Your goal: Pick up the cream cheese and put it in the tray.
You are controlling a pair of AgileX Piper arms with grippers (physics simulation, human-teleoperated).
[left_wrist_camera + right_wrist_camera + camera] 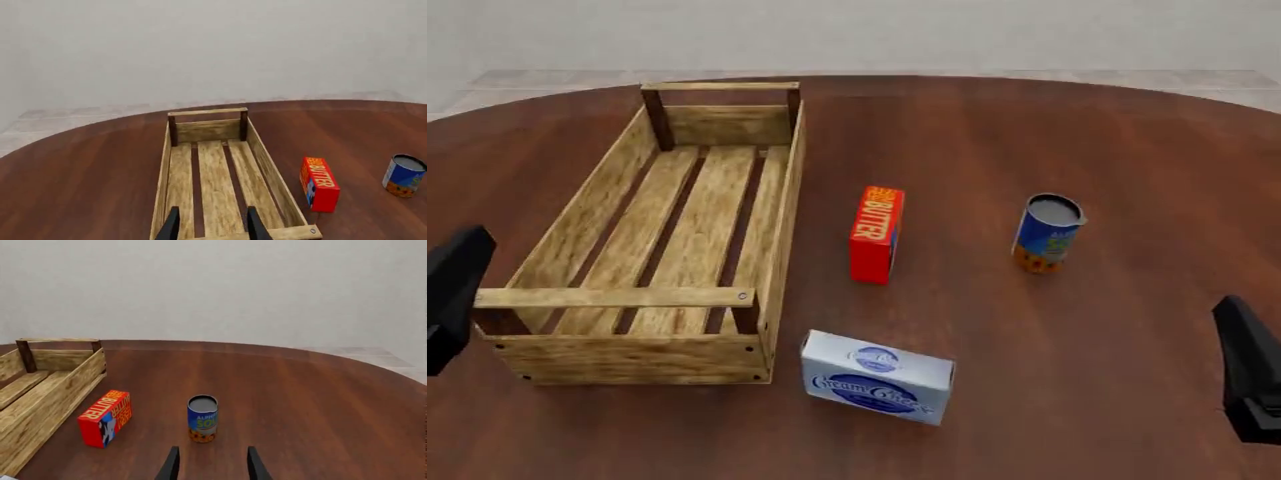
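Observation:
The cream cheese (877,377), a flat white box with a blue oval label, lies on the table just off the tray's near right corner. The tray (614,297), a long wooden slat crate, holds nothing and fills the left side; both wrist views also show the tray (207,113) (63,390). My left gripper (213,227) is open above the tray's near end and appears dark at the front view's left edge (451,292). My right gripper (212,466) is open, pointing toward the can, and sits at the right edge (1249,368). Neither gripper touches the cream cheese.
A red-orange butter box (877,233) stands right of the tray, about mid-table. A blue soup can (1048,232) stands upright further right. The round brown table (1068,130) stretches beyond them to a pale wall.

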